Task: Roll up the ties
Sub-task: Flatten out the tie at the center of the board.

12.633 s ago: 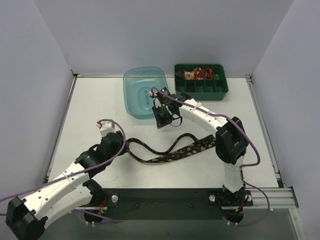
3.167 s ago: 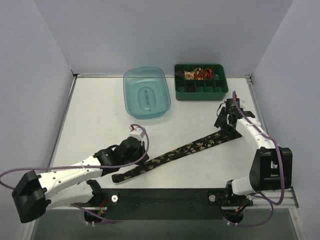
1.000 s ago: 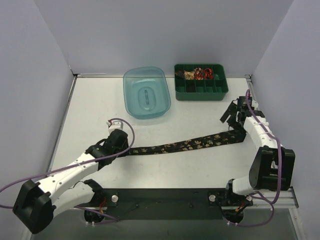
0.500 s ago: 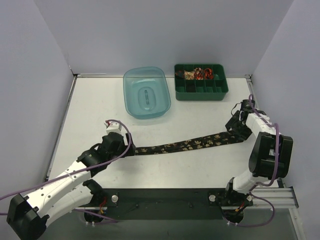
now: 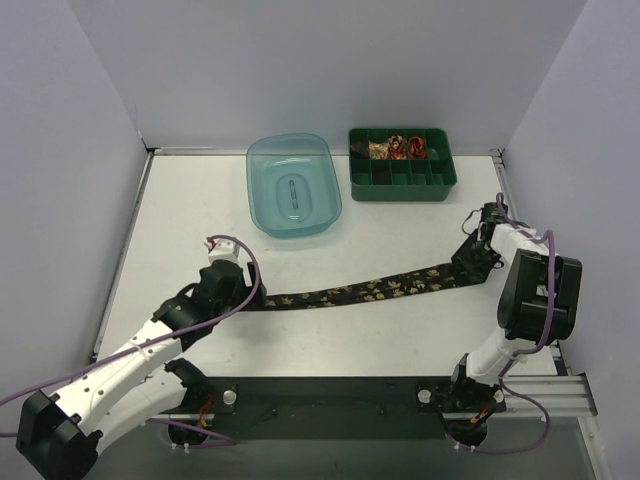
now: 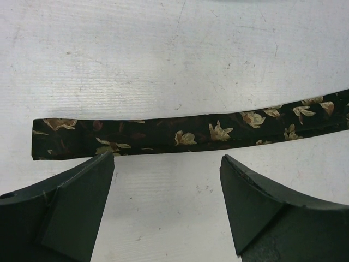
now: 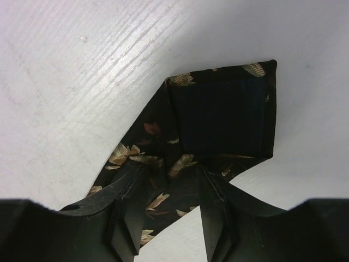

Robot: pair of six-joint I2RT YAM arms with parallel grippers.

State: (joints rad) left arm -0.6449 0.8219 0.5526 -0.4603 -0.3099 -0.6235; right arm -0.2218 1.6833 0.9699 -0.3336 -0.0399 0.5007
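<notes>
Right wrist view cuts off tie behind end effector.

Matt woven cloth tie on scuffed white table.

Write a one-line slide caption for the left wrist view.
Open left tool hovers above the narrow end of the floral black tie lying flat on the white table.

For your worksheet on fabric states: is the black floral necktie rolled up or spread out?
Spread out: the black floral necktie lies flat across the white table, only its wide end folded.
</notes>
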